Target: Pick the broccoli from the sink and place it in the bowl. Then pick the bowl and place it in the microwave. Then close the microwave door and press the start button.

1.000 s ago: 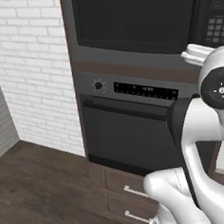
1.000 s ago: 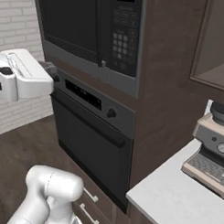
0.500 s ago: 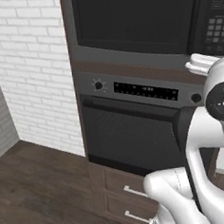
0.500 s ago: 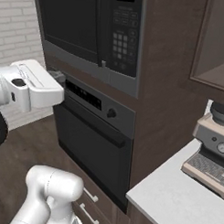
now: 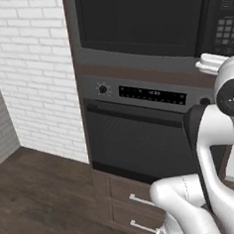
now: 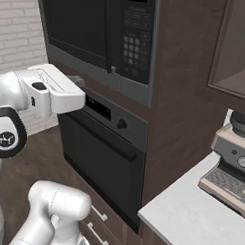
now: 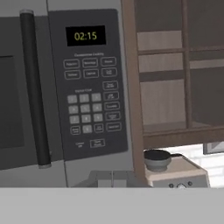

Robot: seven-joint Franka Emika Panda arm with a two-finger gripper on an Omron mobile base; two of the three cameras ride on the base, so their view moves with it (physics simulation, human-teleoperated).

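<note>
Currently the wide black microwave (image 7: 65, 87) sits built into the dark wood cabinet column (image 6: 180, 96), and its black glass-windowed door (image 5: 136, 18) is flush shut. Vertical black bar handle (image 7: 34, 87) runs between the window and the keypad of small pale buttons (image 7: 92, 103); display above the keypad (image 7: 85, 35) reads 02:15.

White arm's two-finger gripper (image 7: 112, 179) sits low in the hand view, fingers pressed together, nothing between them, pointed at the microwave's lower edge just below the keypad. In the right base view the white hand (image 6: 55, 89) hangs in front of the oven's control strip, apart from the microwave face.

Around it: black oven with round knob and display strip (image 5: 140, 137) directly under the microwave, wooden drawers with metal pulls (image 5: 131, 207) below that, white brick wall (image 5: 31, 71) to the left, open wood shelving (image 7: 179, 74) to the right, beige espresso machine (image 6: 233, 163) on the pale grey counter (image 6: 191, 222).
</note>
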